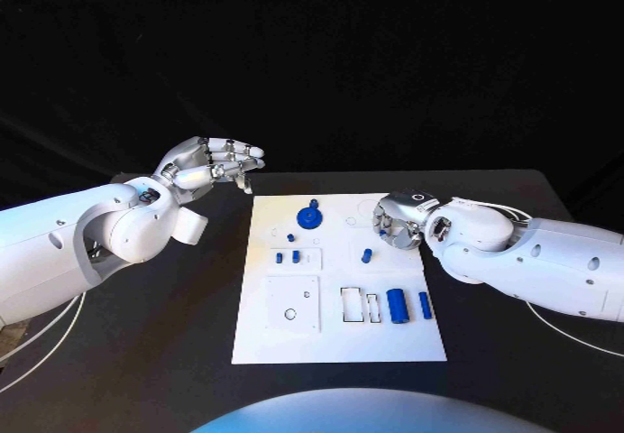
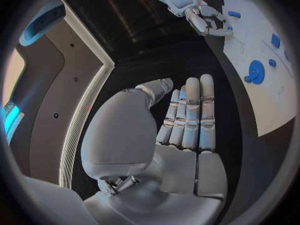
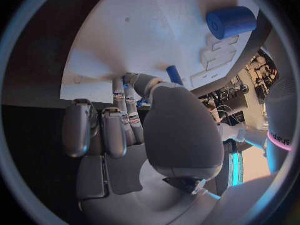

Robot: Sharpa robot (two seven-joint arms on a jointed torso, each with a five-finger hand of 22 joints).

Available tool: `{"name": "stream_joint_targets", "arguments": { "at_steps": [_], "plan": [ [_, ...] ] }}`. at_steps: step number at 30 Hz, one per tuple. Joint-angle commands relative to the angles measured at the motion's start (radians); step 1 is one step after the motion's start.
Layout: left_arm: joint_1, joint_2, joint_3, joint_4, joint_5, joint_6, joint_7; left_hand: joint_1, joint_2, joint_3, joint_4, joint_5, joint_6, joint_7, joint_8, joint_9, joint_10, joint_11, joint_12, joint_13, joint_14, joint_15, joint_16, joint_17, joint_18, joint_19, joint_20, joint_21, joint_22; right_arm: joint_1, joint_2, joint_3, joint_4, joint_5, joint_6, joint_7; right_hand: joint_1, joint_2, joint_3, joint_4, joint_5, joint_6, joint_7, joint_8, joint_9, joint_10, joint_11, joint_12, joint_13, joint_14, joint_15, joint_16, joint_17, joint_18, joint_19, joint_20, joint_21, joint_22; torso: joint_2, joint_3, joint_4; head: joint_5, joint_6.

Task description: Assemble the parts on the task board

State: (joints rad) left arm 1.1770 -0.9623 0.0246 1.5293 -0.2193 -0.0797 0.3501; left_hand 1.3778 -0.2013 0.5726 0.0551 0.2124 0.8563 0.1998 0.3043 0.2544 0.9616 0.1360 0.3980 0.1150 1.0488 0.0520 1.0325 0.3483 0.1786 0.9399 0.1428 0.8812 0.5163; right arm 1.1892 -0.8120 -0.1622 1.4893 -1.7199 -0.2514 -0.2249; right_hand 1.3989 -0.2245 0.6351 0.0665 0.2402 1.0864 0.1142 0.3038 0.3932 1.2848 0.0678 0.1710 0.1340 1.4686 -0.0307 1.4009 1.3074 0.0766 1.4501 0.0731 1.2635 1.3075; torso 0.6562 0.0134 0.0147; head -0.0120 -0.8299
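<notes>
A pink band (image 3: pixel 279 140) on the arm in the right wrist view is carrying small dark lettering that is looking like "sharpa", though it is curving away and not reading cleanly. Nothing else is showing legible text: the board (image 1: pixel 390 334) and the blue parts (image 1: pixel 398 307) are bearing no readable labels or numbers.

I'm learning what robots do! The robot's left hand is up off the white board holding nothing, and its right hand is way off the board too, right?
Not quite. The left hand does hover beside the task board, holding nothing, but the right hand isn't off the board: the head view shows it over the board's right edge, among the blue parts.
</notes>
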Motion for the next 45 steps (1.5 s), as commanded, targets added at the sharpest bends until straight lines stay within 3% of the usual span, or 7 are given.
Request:
{"name": "stream_joint_targets", "arguments": {
  "at_steps": [1,16,29,38,45],
  "plan": [
    [0.001,0.000,0.001,0.004,-0.007,0.013,0.004,0.004,0.006,0.000,-0.006,0.001,0.000,0.008,-0.001,-0.001,-0.006,0.001,-0.008,-0.002,-0.005,0.002,-0.006,-0.002,0.006,-0.003,0.001,-0.005,-0.001,-0.005,-0.001,-0.003,0.001,-0.025,0.004,-0.025,0.010,0.022,0.021,-0.012,0.003,0.003,-0.002,0.004,0.005,0.039,-0.030,-0.007,0.002,0.063,-0.007,0.006,0.034,-0.007,-0.001,-0.007,0.004,0.080,0.000,0.0001,0.0001,0.000,0.000],
    [0.000,-0.001,0.001,0.003,-0.010,0.029,-0.008,0.000,0.006,-0.008,-0.007,0.001,-0.007,0.012,-0.002,-0.003,-0.029,0.007,-0.016,-0.007,-0.008,0.007,-0.014,-0.005,0.005,-0.007,0.005,-0.011,-0.006,-0.002,-0.025,0.000,0.039,-0.023,-0.063,-0.018,-0.003,0.017,0.036,-0.022,0.002,0.004,-0.003,0.008,0.015,0.046,-0.031,-0.013,0.008,0.063,-0.008,0.008,0.033,-0.008,0.000,-0.007,0.009,0.085,0.000,0.0003,-0.0011,-0.002,0.000],
    [0.000,0.002,0.001,-0.003,-0.012,0.037,-0.010,0.001,0.006,-0.011,-0.009,0.003,-0.011,0.013,-0.002,-0.004,-0.041,0.010,-0.019,-0.009,-0.011,0.010,-0.017,-0.006,0.005,-0.010,0.007,-0.014,-0.008,0.026,-0.065,0.005,0.088,0.000,-0.069,-0.019,-0.008,0.015,0.039,-0.024,0.002,0.004,-0.003,0.010,0.018,0.049,-0.031,-0.015,0.009,0.063,-0.008,0.009,0.033,-0.009,0.001,-0.007,0.012,0.087,-0.001,0.0004,-0.0011,-0.005,0.004],
    [0.000,0.004,0.000,-0.006,-0.015,0.045,-0.013,0.002,0.007,-0.013,-0.011,0.004,-0.014,0.015,-0.001,-0.004,-0.050,0.012,-0.021,-0.011,-0.013,0.011,-0.018,-0.007,0.005,-0.011,0.008,-0.016,-0.009,0.035,-0.084,0.006,0.159,0.022,-0.070,-0.017,-0.010,0.015,0.040,-0.024,0.001,0.005,-0.004,0.011,0.019,0.050,-0.032,-0.015,0.010,0.063,-0.008,0.009,0.033,-0.009,0.000,-0.007,0.011,0.087,0.000,0.0003,-0.0015,-0.003,0.005],
    [0.000,0.008,0.000,-0.008,-0.016,0.050,-0.014,0.002,0.007,-0.015,-0.012,0.004,-0.016,0.016,0.000,-0.005,-0.057,0.013,-0.022,-0.012,-0.014,0.012,-0.019,-0.007,0.005,-0.012,0.009,-0.016,-0.009,0.035,-0.067,0.007,0.222,0.030,-0.069,-0.008,-0.011,0.014,0.041,-0.025,0.001,0.005,-0.004,0.011,0.020,0.050,-0.032,-0.016,0.010,0.063,-0.008,0.009,0.032,-0.009,0.000,-0.008,0.010,0.087,0.000,0.0000,0.0003,0.007,0.003]
  ]
}}
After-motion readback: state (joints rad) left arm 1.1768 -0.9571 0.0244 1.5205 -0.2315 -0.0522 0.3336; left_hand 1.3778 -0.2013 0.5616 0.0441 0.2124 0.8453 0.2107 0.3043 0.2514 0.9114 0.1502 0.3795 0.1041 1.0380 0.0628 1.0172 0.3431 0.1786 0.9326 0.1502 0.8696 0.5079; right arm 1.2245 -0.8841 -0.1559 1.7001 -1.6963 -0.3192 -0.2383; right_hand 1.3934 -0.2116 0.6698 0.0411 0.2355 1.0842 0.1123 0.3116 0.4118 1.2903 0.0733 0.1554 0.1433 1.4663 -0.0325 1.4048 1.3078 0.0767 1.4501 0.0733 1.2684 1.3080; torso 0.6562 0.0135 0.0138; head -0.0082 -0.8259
